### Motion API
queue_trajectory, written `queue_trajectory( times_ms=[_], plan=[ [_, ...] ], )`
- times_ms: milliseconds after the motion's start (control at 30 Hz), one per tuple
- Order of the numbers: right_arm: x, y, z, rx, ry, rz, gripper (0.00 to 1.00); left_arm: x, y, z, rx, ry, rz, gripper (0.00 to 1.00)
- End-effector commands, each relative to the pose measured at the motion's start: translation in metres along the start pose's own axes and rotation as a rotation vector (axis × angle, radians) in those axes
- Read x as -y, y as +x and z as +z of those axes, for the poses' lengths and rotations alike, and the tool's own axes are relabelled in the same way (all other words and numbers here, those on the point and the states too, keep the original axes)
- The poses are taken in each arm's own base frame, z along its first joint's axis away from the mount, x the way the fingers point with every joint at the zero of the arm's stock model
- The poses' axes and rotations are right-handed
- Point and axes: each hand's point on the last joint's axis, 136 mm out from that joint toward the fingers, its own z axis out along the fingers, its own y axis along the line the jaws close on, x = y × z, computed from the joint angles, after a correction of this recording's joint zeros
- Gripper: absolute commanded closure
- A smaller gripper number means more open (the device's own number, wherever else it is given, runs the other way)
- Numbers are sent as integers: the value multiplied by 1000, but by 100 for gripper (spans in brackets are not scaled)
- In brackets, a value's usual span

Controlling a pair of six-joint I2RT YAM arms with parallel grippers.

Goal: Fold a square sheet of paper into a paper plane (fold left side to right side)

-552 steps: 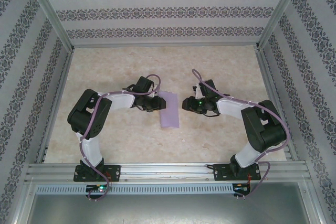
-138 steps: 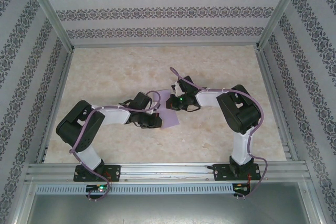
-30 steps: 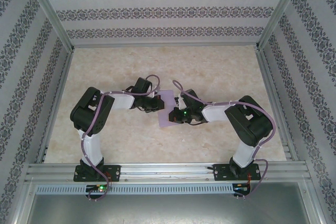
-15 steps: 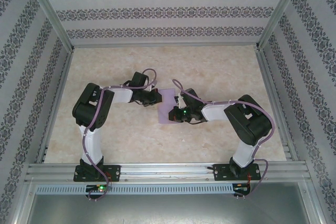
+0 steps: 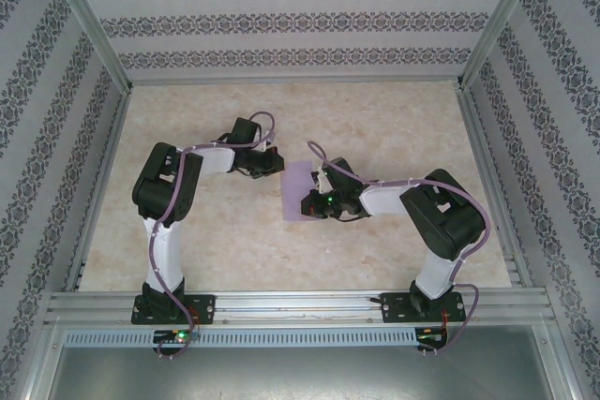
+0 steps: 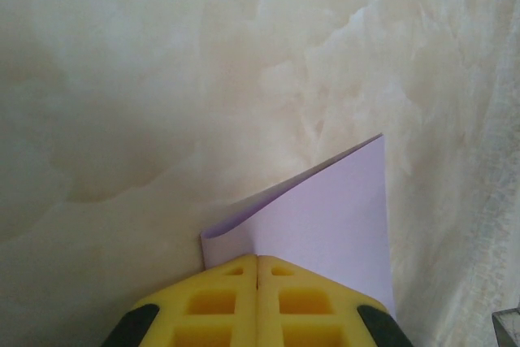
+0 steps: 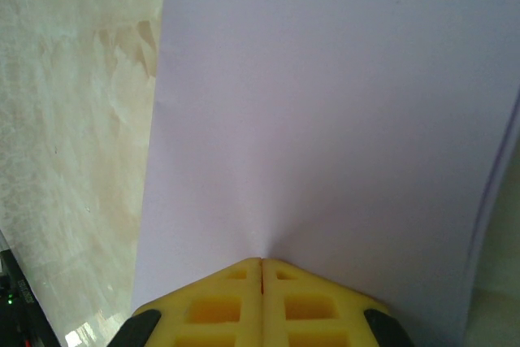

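We see the thin, matte lavender square sheet of paper (image 5: 298, 183) lying on the marbled beige surface (image 5: 394, 119). It is doubled into a tall narrow rectangle, so we judge the left-to-right fold made and its crease not yet set.

The right end effector (image 5: 311, 205) is clenched and grasps nothing. In its wrist view the yellow fingertips (image 7: 219, 306) meet at a point on the sheet's top face, over its near half. We take this as a pin that keeps the two layers from sliding.

The left end effector (image 5: 274, 162) is likewise clenched and empty, just beside the sheet's far left corner. From its wrist camera the paper there is not flat: the upper layer lifts off the lower one along the folded edge, just ahead of the shut fingertips (image 6: 309, 302). Whether those tips touch the paper or hang just above it we cannot tell from this angle. We judge this springy corner wants pressing next.
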Motion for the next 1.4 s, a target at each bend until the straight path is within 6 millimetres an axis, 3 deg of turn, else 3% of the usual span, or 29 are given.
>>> queue_trajectory(
  times_ms=[0, 433, 800, 933, 1067, 1233, 1367],
  plan=[
    [89, 58, 0, -158, 317, 123, 100, -31, -22, 5, 60, -103, 23, 96],
    [88, 57, -1, -147, 313, 129, 100, -38, -55, 2, 95, -127, 25, 96],
    [83, 55, 1, -134, 290, 137, 100, -17, -73, -18, 133, -101, 67, 96],
    [74, 49, 2, -102, 262, 140, 100, 3, -53, -40, 144, -79, 97, 96],
    [70, 46, 3, -71, 254, 152, 100, 24, -13, -54, 114, -35, 102, 96],
    [78, 46, 0, -17, 268, 195, 100, 42, 36, -53, 50, 0, 93, 96],
    [76, 47, 0, -11, 260, 195, 100, 50, 57, -43, 11, 17, 92, 96]
  ],
)
